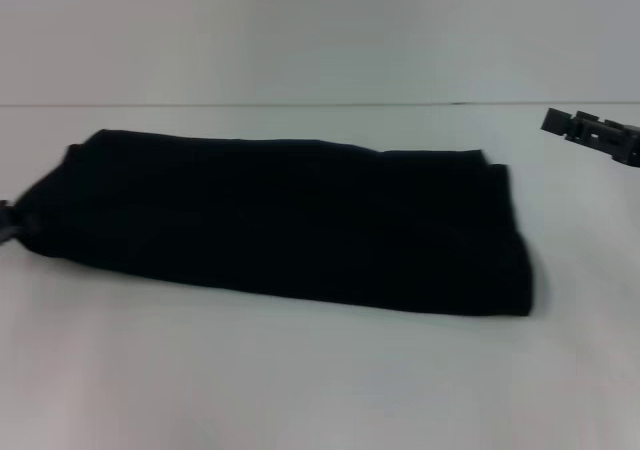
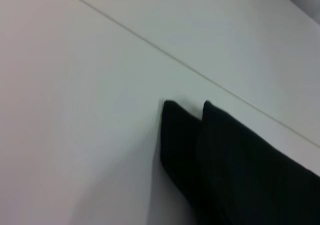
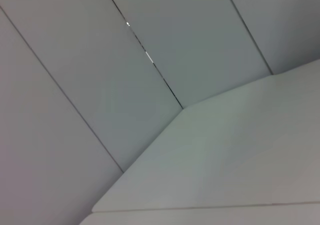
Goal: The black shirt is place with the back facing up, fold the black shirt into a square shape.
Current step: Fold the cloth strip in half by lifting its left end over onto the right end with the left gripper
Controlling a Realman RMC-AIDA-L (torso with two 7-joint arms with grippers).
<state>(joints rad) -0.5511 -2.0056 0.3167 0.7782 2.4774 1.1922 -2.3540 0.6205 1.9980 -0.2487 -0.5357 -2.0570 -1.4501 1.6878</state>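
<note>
The black shirt (image 1: 280,220) lies on the white table (image 1: 300,380), folded into a long band that runs from left to right. Its right end shows stacked layers with a squared edge. In the left wrist view two dark corners of the black shirt (image 2: 225,160) are raised off the table. Only a sliver of my left gripper (image 1: 7,220) shows at the frame's left edge, right at the shirt's left end. My right gripper (image 1: 590,135) hovers above the table to the right of the shirt, behind its far right corner and apart from it.
A pale wall (image 1: 320,30) rises behind the table's far edge. The right wrist view holds only grey wall panels (image 3: 150,60) and a table corner (image 3: 225,155). Bare table surface lies in front of the shirt and to its right.
</note>
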